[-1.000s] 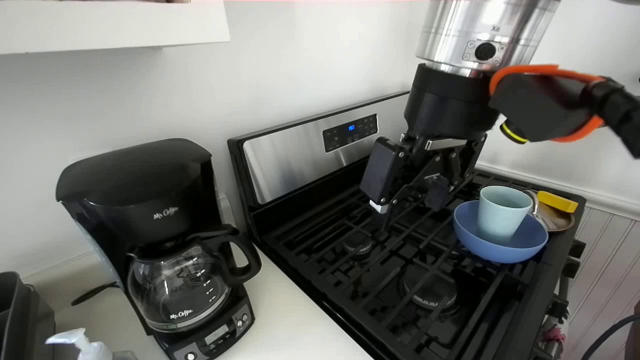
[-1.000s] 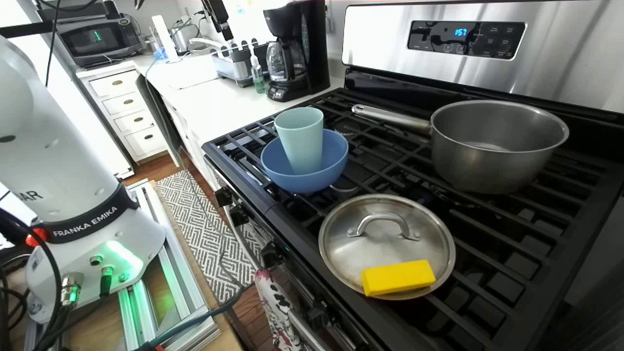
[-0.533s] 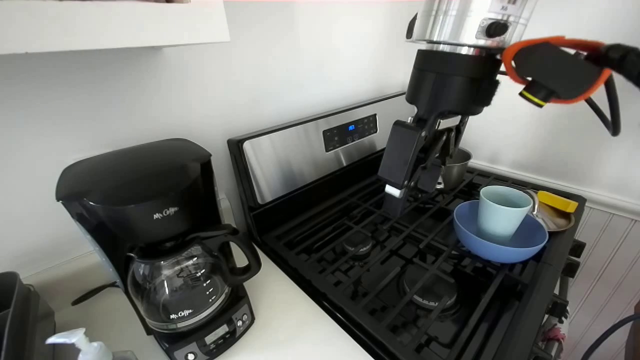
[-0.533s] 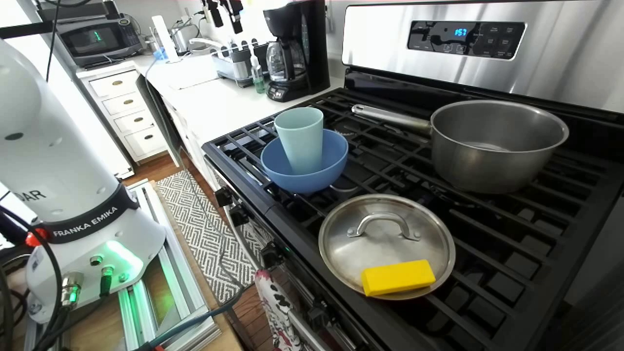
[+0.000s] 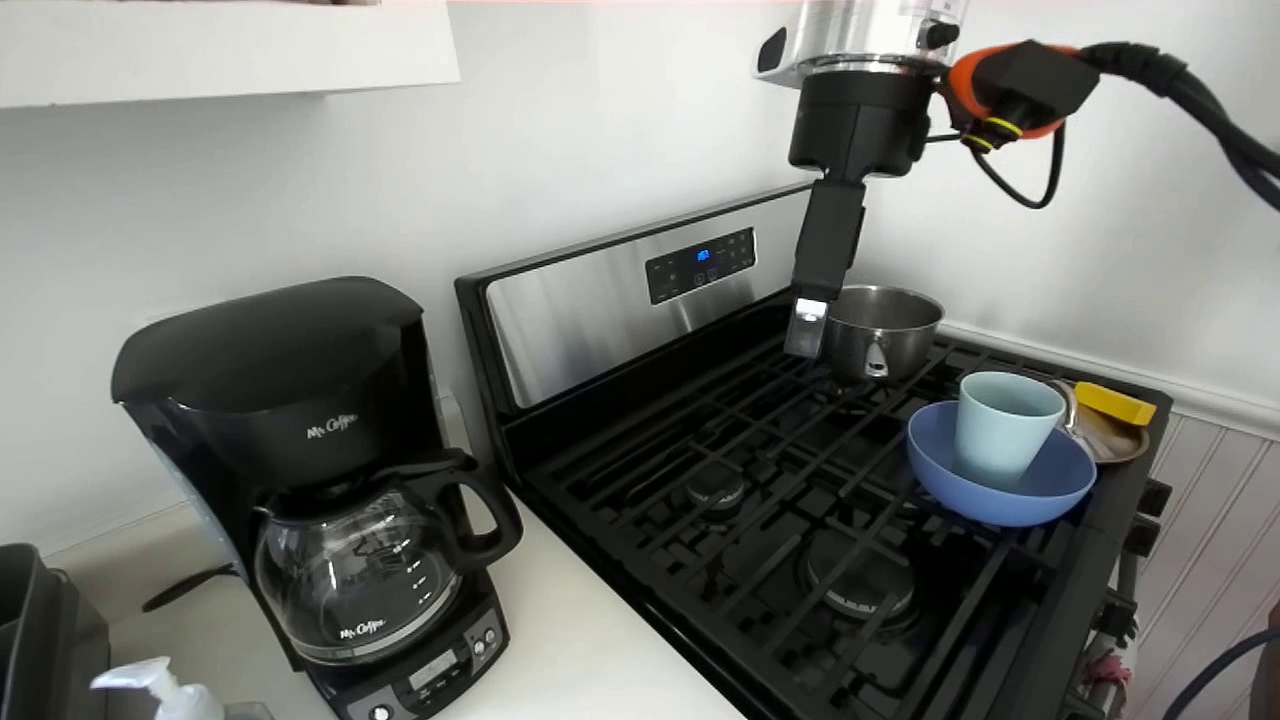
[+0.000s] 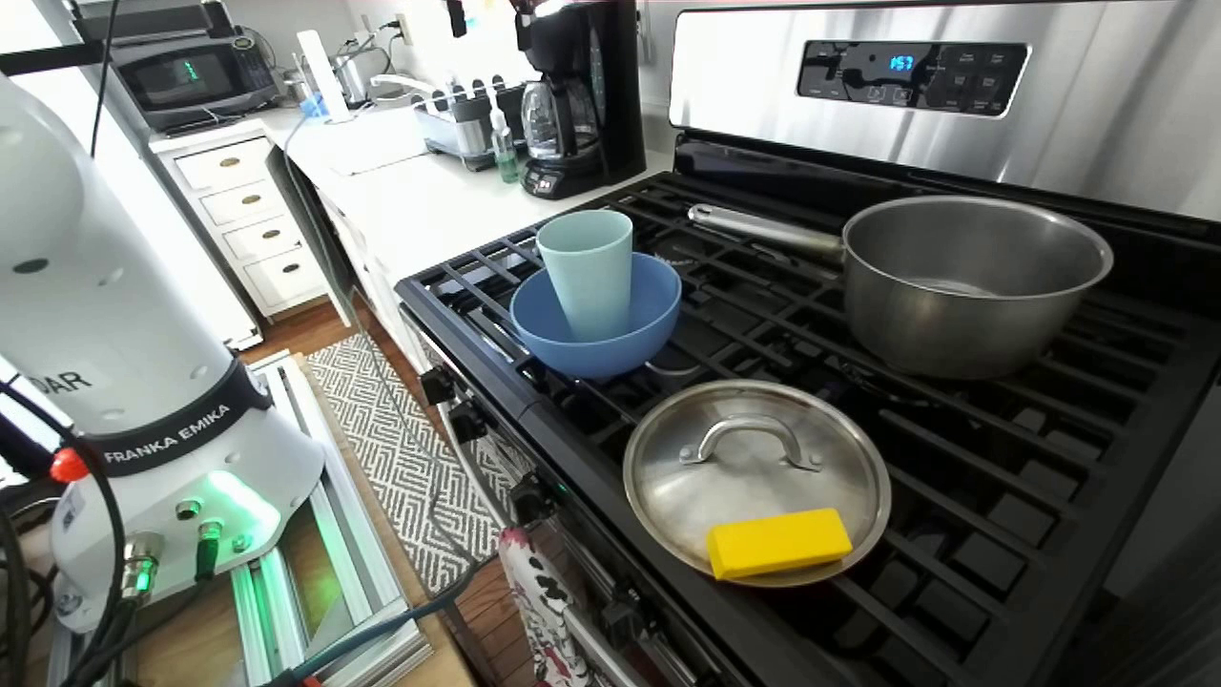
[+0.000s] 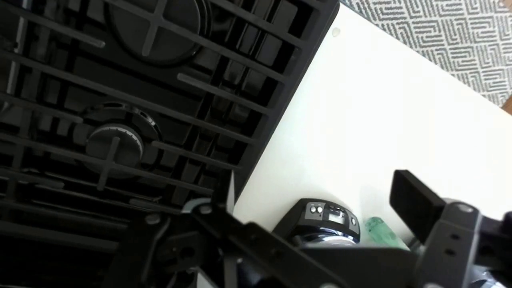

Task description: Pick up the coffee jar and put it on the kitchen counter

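Observation:
The coffee jar (image 5: 355, 575) is a clear glass carafe with a black handle, seated in the black coffee maker. It also shows in an exterior view (image 6: 542, 119). In the wrist view only a shiny part low in the coffee maker shows; the jar cannot be made out clearly. The white kitchen counter (image 5: 590, 630) lies beside the stove, and it fills much of the wrist view (image 7: 360, 120). My gripper (image 5: 806, 328) hangs high near the counter-side edge of the stove, apart from the jar, seen edge-on. In the wrist view the gripper (image 7: 320, 196) has its fingers wide apart with nothing between them.
The coffee maker (image 5: 280, 370) stands by the stove (image 5: 780, 580). On the stove are a blue bowl (image 5: 940, 470) with a light cup (image 5: 1005, 430), a steel pot (image 6: 973, 286) and a lid (image 6: 754, 458) with a yellow block (image 6: 777, 544). A soap bottle (image 6: 504, 143) stands by the coffee maker.
My gripper has risen and turned, so it now shows edge-on in an exterior view and uncovers the pot behind it. The jar and the other objects have not moved.

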`<action>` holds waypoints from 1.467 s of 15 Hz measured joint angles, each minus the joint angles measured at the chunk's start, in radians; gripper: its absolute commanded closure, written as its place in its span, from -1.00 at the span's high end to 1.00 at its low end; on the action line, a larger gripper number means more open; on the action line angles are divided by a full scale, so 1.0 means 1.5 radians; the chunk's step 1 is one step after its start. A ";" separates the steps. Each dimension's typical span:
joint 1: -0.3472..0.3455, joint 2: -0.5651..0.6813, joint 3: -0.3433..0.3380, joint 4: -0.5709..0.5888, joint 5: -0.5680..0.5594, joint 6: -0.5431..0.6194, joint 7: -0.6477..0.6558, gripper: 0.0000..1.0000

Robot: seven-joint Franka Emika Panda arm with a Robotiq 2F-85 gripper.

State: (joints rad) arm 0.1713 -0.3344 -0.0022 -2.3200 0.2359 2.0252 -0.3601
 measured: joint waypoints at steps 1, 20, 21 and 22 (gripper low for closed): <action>0.001 0.016 -0.009 0.016 0.015 -0.011 -0.039 1.00; 0.018 0.249 0.069 0.051 0.123 0.343 -0.455 1.00; 0.018 0.257 0.075 0.058 0.147 0.343 -0.488 1.00; 0.018 0.260 0.079 0.064 0.157 0.342 -0.502 1.00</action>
State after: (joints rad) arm 0.1980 0.0563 0.1167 -2.2246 0.4713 2.5388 -1.1124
